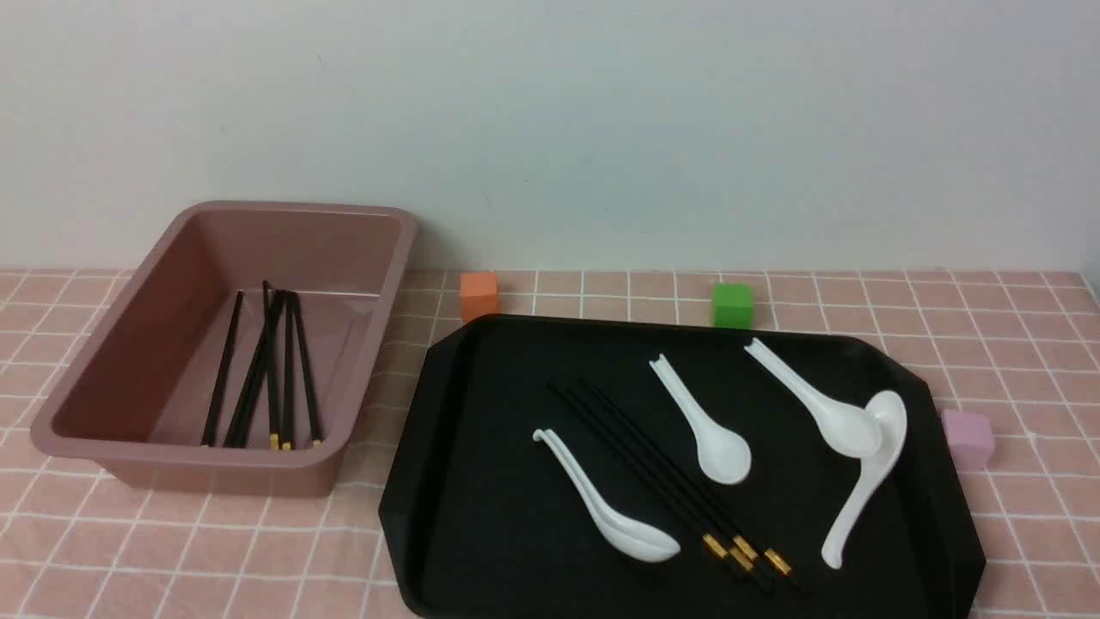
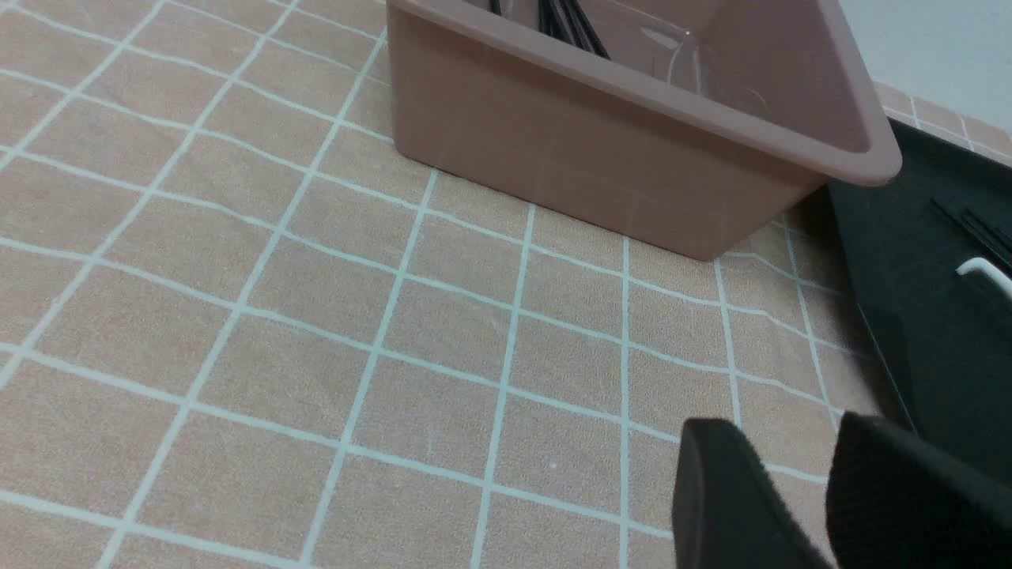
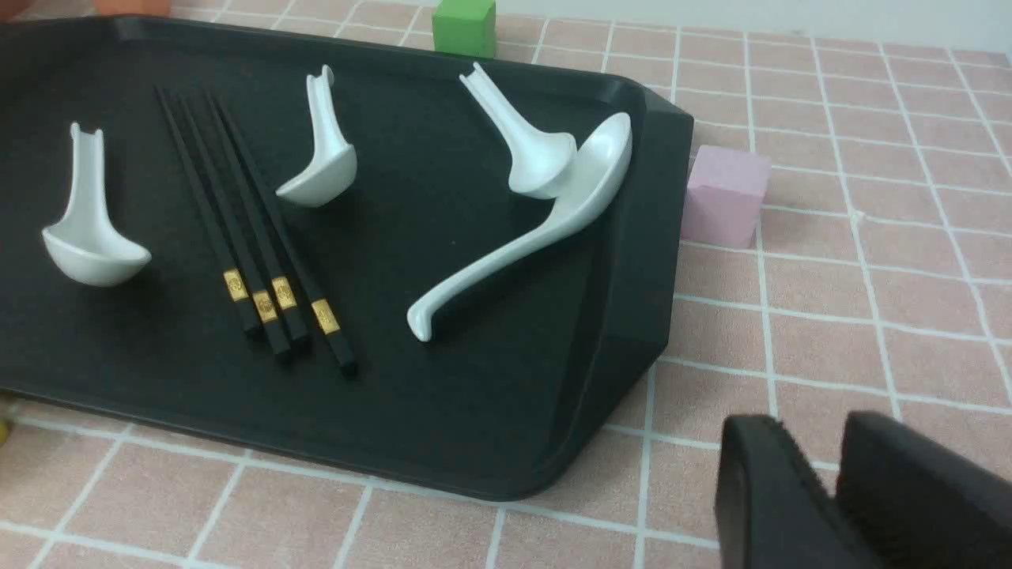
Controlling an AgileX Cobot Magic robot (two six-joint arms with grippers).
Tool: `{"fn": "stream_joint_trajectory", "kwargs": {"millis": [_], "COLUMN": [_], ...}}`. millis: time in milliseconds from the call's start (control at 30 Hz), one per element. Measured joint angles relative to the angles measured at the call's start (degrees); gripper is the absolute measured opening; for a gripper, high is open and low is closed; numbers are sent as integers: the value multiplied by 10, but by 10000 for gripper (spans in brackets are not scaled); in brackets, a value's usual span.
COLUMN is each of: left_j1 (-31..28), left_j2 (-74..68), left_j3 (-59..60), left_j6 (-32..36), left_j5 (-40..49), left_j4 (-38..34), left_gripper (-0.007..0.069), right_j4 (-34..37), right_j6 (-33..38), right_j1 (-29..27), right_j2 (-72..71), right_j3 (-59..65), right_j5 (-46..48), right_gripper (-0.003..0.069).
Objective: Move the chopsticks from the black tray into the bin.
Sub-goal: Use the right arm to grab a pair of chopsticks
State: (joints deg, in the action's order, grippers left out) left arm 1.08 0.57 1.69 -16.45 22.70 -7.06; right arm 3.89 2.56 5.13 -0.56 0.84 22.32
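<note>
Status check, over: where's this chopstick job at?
Left tool, right tool: empty, jaws slightly apart. Four black gold-banded chopsticks on black plastic tray; others in pink-brown plastic bin. White spoons close either side.

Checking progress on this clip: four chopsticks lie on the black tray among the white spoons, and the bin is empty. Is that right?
Not quite: the bin is not empty. The front view shows several chopsticks already lying in it. Four chopsticks do lie on the black tray among the white spoons.
</note>
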Motion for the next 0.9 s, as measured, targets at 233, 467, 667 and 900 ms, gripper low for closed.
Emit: {"fn": "stream_joint_trajectory", "kwargs": {"millis": [233,467,667,900], "left_j1": [0,0,0,0], "left_j2": [0,0,0,0], "left_j3": [0,0,0,0], "left_j6": [0,0,0,0], "left_j5": [0,0,0,0], "left_j4": [0,0,0,0], "left_gripper": [219,223,230,238], "right_j4": [0,0,0,0], "right_j6": [0,0,0,0], "right_j1": [0,0,0,0], "right_j2": [0,0,0,0], "right_j3": [0,0,0,0], "right_j5": [0,0,0,0], "right_gripper": [179,189,199,208]}}
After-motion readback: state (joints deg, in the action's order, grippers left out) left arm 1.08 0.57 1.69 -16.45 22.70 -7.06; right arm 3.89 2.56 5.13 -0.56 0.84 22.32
